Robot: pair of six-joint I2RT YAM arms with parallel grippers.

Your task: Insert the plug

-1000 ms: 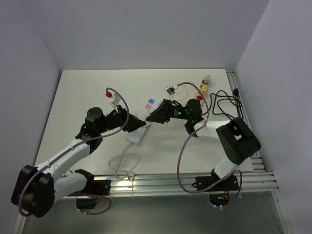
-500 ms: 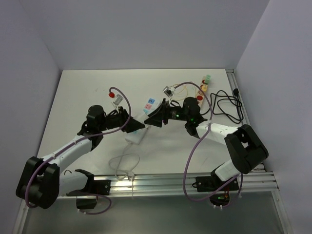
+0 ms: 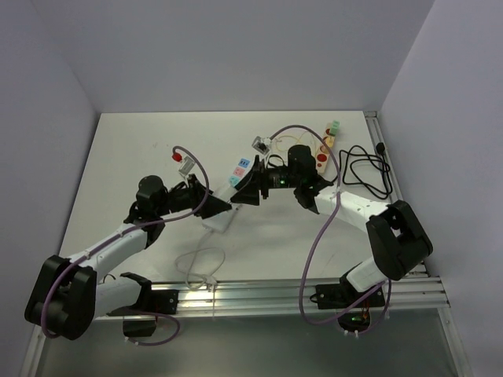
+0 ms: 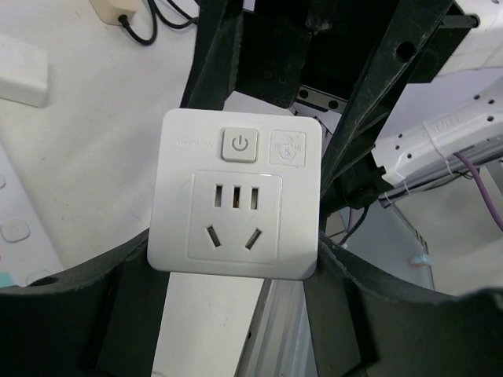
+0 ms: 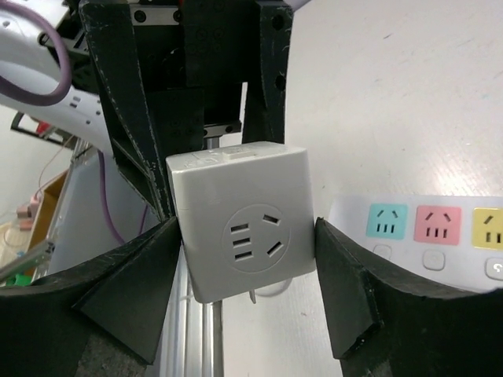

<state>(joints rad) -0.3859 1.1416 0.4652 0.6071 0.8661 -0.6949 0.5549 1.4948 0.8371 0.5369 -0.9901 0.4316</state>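
The white cube-shaped plastic socket adapter (image 5: 240, 220) is held up off the white bench (image 3: 141, 149), with the right gripper's fingers open at its sides; the left gripper (image 4: 234, 255) grips its lower corners from the opposite face; a white power strip with coloured sockets (image 5: 428, 224) lies just beside.

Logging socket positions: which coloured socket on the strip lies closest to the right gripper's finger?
The teal socket, beside the right gripper's finger; the pink socket and yellow socket sit farther along the strip.
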